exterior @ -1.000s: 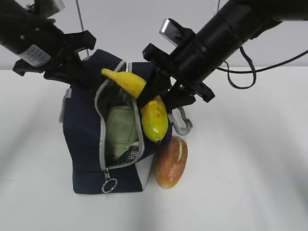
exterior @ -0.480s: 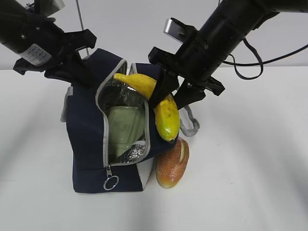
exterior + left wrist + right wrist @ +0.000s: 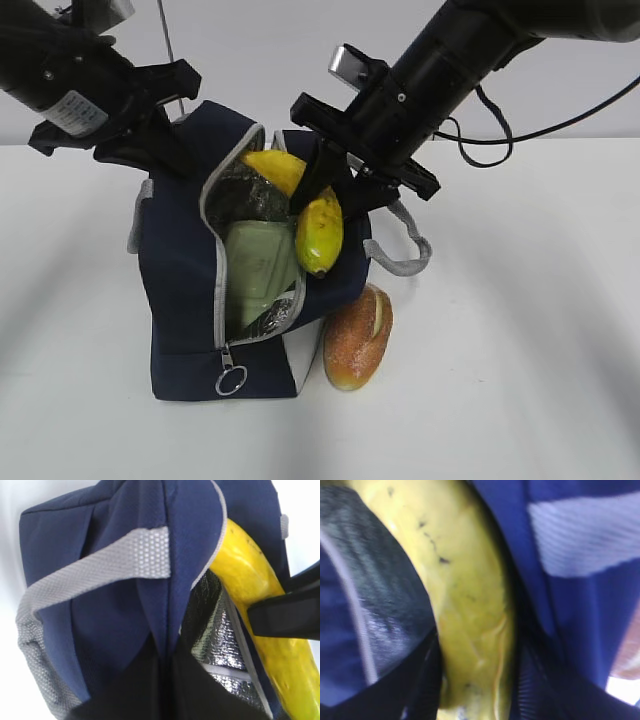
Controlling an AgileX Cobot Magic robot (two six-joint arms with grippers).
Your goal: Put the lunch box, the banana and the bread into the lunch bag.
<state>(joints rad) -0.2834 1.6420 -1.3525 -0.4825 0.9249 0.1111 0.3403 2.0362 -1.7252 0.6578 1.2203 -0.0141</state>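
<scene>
Setting: robotics lab bench — staged, not a home or kitchen
Surface: plain white table (image 3: 520, 400), bare to its front edge and right corner
Backdrop: blank pale wall (image 3: 260, 50) along the table's far edge
Rig: black arm (image 3: 470, 60) with loose black cable (image 3: 540, 140) — a labelled second arm (image 3: 70, 90) at left

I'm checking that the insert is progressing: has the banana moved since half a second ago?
Yes. The banana has swung left, its lower end now just right of the lunch bag's opening, farther from the bread.

Navy fabric lunch bag (image 3: 180, 290) with grey zipper edging and silver lining; yellow curved banana (image 3: 318, 232), green-tipped; golden-brown speckled oval bread (image 3: 355, 340).
</scene>
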